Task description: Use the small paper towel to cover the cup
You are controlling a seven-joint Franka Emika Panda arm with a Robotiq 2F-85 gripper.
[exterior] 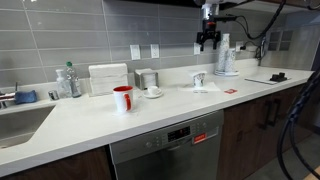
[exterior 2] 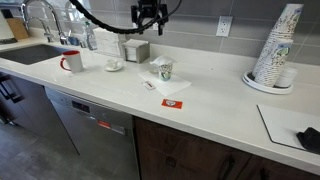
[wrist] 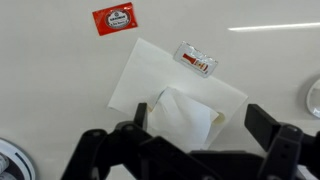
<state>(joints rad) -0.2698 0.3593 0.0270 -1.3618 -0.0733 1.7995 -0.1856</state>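
Hand (exterior: 208,44) splayed, crumpled white towel (wrist: 185,112) draping cup (exterior 2: 163,73)

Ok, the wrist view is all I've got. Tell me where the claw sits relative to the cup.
Observer: In both exterior views the claw hangs well above the cup, touching nothing.
Operator: Tell me whether the towel hides the whole cup.
Observer: No. The small paper towel sits on top, and the cup's side shows below it in an exterior view.
Operator: Name what stands beyond my frame.
Observer: A white mug stands further along the counter, well apart from the cup.
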